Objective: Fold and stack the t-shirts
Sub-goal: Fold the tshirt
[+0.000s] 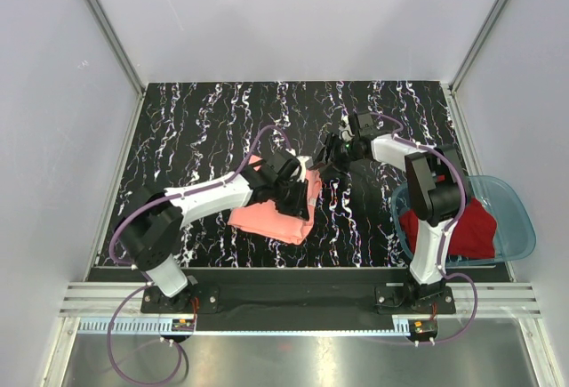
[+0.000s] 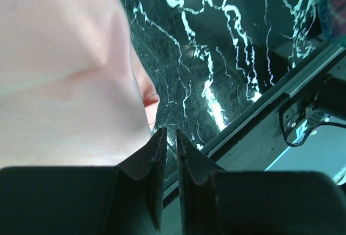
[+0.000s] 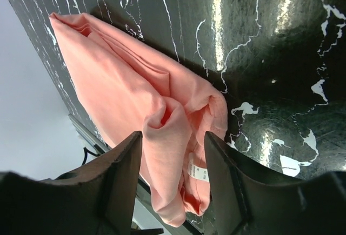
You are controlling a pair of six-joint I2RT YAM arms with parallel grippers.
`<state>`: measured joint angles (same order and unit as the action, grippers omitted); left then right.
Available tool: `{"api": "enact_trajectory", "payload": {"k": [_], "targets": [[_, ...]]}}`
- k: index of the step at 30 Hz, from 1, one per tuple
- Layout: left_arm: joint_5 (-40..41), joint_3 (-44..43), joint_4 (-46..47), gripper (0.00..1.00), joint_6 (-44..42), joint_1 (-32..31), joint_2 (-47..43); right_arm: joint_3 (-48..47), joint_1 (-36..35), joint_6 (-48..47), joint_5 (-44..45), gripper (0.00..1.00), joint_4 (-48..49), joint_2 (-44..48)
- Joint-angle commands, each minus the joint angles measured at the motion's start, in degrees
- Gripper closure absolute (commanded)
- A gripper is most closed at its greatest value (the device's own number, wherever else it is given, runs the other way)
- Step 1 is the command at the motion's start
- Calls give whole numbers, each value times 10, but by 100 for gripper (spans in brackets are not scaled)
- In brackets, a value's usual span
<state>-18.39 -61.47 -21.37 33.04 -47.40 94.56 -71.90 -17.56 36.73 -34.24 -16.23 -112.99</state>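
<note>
Sees the folded salmon-pink t-shirt (image 1: pixel 271 218) centre-left on the tabletop (image 1: pixel 204 120), bare room behind and rightward to the basin (image 1: pixel 520 218) holding the dark red t-shirt (image 1: pixel 467 227), left hand (image 2: pixel 171 133) nearly closed on nothing over its right edge, right hand (image 3: pixel 173 136) half open, angled down just beside.

Bright even light, glare on table (image 3: pixel 216 13)

top external: high at near side, looking down on whole black white-veined marble-patterned table (image 1: pixel 204 111) | left wrist: close, beside salmon-pink cloth t-shirt (image 2: pixel 54 56) | right wrist: close above same shirt | shared: shirt, table
</note>
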Motion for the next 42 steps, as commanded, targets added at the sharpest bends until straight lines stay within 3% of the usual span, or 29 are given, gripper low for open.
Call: {"api": "enact_trajectory", "payload": {"k": [1, 9, 17, 20, 23, 24, 35, 42], "targets": [[-18, 10, 25, 83, 5, -4, -1, -26, -4, -10, -23, 44, 4, -3], [-2, 13, 0, 84, 0, -5, -32, -52, -19, -13, -38, 44, 2, -30], [-40, 40, 37, 85, 0, -7, -3, -57, -21, -17, -8, 56, -11, -21], [-50, 52, 52, 86, 5, -9, 6, -62, -20, -22, 0, 67, -18, -19], [-57, 59, 62, 86, 5, -16, 14, -68, -20, -31, 31, 88, -37, -6], [-58, 62, 69, 87, 6, -16, 18, -71, -20, -33, 56, 100, -44, -4], [-74, 80, 120, 92, 6, -38, 107, -64, -20, -67, 141, 100, -58, -8], [-83, 96, 135, 95, 7, -39, 106, -63, -20, -122, 169, 98, -68, -26]]}}
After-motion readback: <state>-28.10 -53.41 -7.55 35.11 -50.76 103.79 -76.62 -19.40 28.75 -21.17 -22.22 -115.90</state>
